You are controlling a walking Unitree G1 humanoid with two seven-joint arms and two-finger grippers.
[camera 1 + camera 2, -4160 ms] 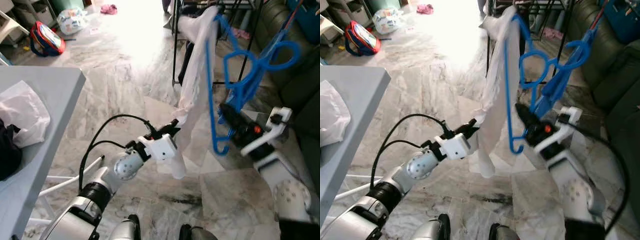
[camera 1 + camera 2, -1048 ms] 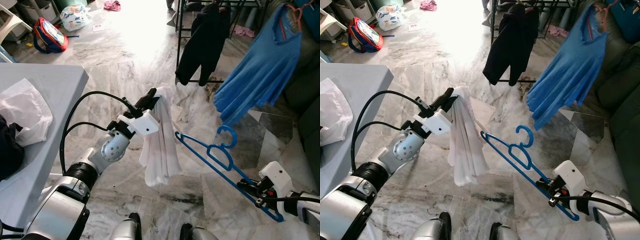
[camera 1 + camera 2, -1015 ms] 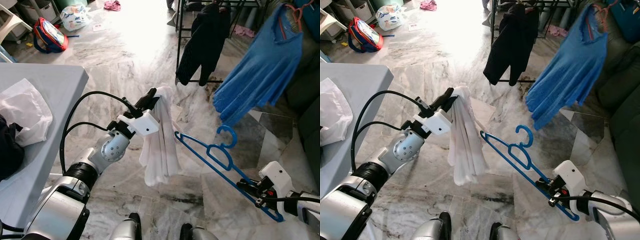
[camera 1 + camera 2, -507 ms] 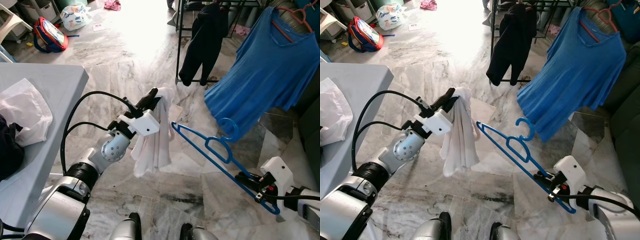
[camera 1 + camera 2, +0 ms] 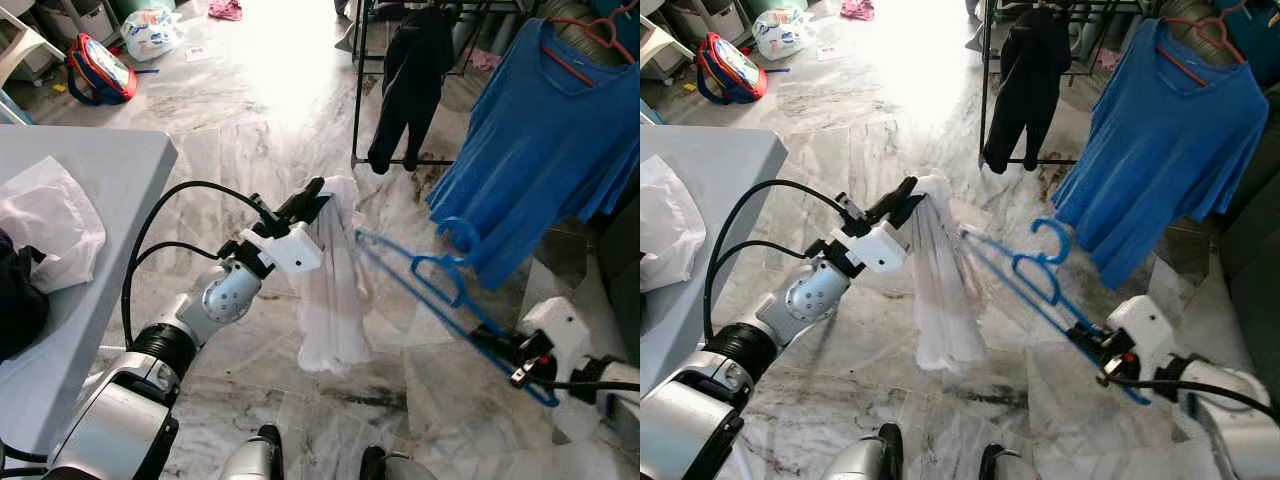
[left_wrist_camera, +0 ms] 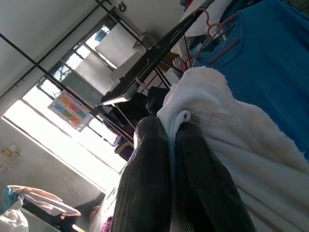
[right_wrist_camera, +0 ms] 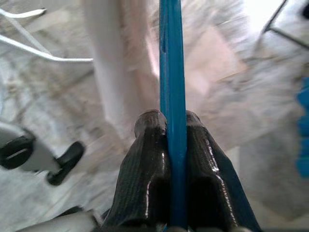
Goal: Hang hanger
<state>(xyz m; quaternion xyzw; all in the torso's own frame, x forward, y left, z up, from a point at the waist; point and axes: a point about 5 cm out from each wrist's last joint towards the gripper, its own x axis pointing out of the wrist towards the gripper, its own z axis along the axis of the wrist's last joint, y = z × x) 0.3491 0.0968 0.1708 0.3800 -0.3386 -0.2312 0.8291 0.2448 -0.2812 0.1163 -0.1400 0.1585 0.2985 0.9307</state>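
Hanger (image 5: 420, 268) tip now at white cloth (image 5: 335, 290) | right claw (image 5: 520, 352) clamps hanger | left claw (image 5: 312, 195) pinches cloth

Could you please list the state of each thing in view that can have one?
Left hand: shut on the white cloth.
White cloth: hanging down from the left hand.
Right hand: shut on the blue hanger.
Blue hanger: off the rack, tilted.
Blue shirt: hung on a red hanger.
Black garment: hung on the rack.

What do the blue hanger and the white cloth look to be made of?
Blue hanger, pinched by the right gripper: likely moulded plastic, uniform glossy colour, thin flat bar. White cloth, pinched by the left gripper: soft cotton-like terry, fuzzy looped surface, limp folds.
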